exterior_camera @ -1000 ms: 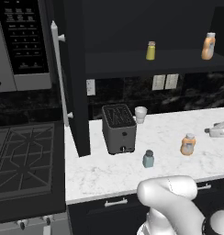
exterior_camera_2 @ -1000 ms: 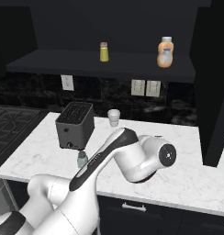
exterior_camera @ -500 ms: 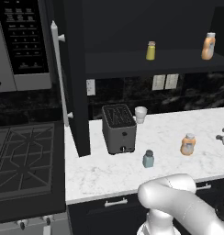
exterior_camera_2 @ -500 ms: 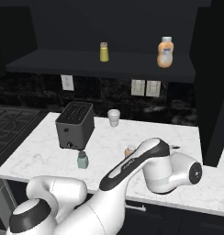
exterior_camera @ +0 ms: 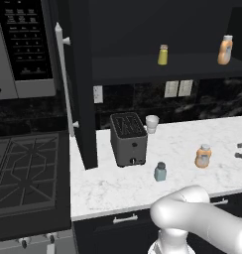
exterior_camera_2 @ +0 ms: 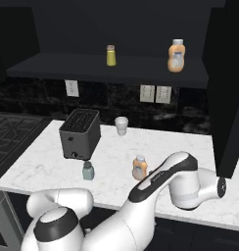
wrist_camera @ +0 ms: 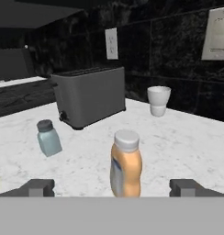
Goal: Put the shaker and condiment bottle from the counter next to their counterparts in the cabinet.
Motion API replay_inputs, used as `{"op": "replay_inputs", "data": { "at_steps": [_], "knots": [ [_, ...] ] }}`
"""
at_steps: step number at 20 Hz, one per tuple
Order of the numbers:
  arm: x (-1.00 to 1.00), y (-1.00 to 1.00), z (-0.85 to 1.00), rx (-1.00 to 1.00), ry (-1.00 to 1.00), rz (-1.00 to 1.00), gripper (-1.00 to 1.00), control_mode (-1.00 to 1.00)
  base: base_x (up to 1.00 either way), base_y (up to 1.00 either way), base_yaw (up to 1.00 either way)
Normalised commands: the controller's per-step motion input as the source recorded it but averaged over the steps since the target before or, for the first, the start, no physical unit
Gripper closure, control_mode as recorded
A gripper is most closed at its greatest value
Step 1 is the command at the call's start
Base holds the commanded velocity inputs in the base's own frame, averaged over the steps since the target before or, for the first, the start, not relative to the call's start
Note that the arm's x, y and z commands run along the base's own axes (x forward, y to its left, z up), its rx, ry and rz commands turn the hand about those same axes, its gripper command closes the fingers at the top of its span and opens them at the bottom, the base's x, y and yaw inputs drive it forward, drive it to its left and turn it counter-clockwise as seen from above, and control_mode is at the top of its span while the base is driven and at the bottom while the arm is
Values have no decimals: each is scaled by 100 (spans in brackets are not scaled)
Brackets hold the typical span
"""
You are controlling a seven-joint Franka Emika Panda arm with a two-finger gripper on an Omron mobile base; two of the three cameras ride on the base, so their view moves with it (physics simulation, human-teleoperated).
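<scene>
Fingertips (wrist_camera: 38, 187) stand spread wide apart at the bottom of the hand view, with nothing between them but the condiment bottle (wrist_camera: 126, 164), which sits upright on the counter (wrist_camera: 187, 142) a little way ahead, centred in the gap and not yet touched. So the gripper (wrist_camera: 112, 188) is released and holds nothing, low over the front of the worktop and aimed toward the back wall. Going left to right along that worktop: the dark toaster (exterior_camera: 128, 138) stands toward the left end near the open cabinet (exterior_camera: 83, 84) door, a small white cup (exterior_camera: 151, 123) sits just right of it by the back edge, the pale teal shaker (exterior_camera: 160, 171) stands in front of the toaster toward the front edge, and the orange bottle is further right, about mid-depth, well apart from the shaker. Up on the cabinet shelf the counterparts wait: the yellow shaker (exterior_camera: 163, 54) to the left and the orange bottle with a whitish cap (exterior_camera: 224, 49) near the right end, with bare shelf beside each. By my reckoning nothing of the task is done yet; both items are on the counter. The bottle looks to be the first pick, and after that come its lift to the shelf, then the same again for the shaker.
</scene>
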Motion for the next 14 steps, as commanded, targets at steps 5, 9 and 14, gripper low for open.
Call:
{"op": "replay_inputs", "data": {
  "at_steps": [5, 9, 14],
  "knots": [
    [35, 0, -54, -2, 0, 2, -100, -100, 0, 0, 0],
    [27, 0, -33, -3, 2, 0, -100, -100, 0, 0, 0],
    [12, 0, -31, 0, 10, 0, -100, -100, 0, 0, 0]
  ]
}}
